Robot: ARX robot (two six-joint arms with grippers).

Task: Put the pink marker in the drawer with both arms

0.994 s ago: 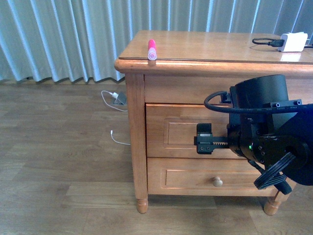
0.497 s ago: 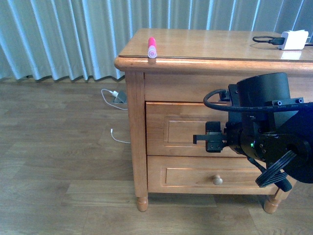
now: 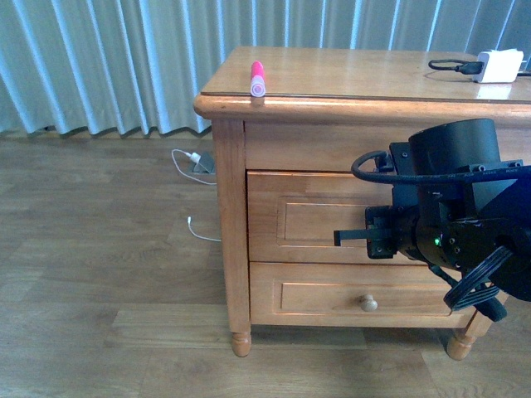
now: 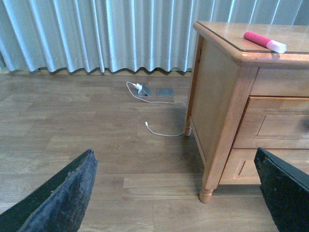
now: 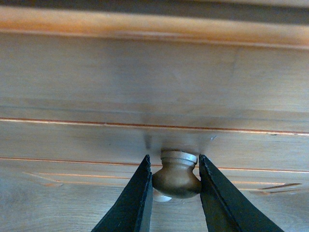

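Note:
The pink marker (image 3: pixel 257 79) lies on the cabinet top near its front left edge, pale round end toward me; the left wrist view also shows the marker (image 4: pixel 264 41). The drawer (image 3: pixel 307 220) is the upper, taller one, and its front sits flush with the cabinet. My right gripper (image 3: pixel 373 235) is pressed up to that front. In the right wrist view the right gripper (image 5: pixel 175 166) is shut on the round metal drawer knob (image 5: pixel 176 180), one finger on each side. My left gripper (image 4: pixel 174 193) hangs open over the floor left of the cabinet, holding nothing.
Below the upper drawer is a shallower drawer with its own knob (image 3: pixel 368 306). A white charger block (image 3: pixel 498 66) with a black cable sits at the cabinet top's far right. White cables (image 3: pixel 195 162) trail on the wooden floor by the curtain. The cabinet's front leg (image 4: pixel 206 193) stands near my left gripper.
My right arm has shifted to the right along the drawer front and its jaws have come together on the knob. The marker has not moved.

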